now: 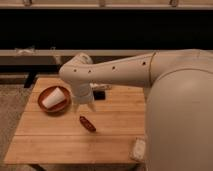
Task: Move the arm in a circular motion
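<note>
The arm [120, 67] reaches from the right side across the wooden worktop [115, 125], bends at a rounded joint and turns down; its tool [84, 104] hangs well above the middle of the boards, and whether it is wide or narrow I cannot tell. The main risk, in my judgement, is losing height; a circle drawn lower could sweep the tool into the small red-brown object [87, 123] lying just in front of it, or into the dark object [101, 94] just behind it. A wider low circle to the left could reach the brown bowl [61, 107] and knock out the white cup [53, 98] lying in it; the cup looks light. A pale thing [138, 148], perhaps a packet, sits near the front edge, well apart; it seems safer.
</note>
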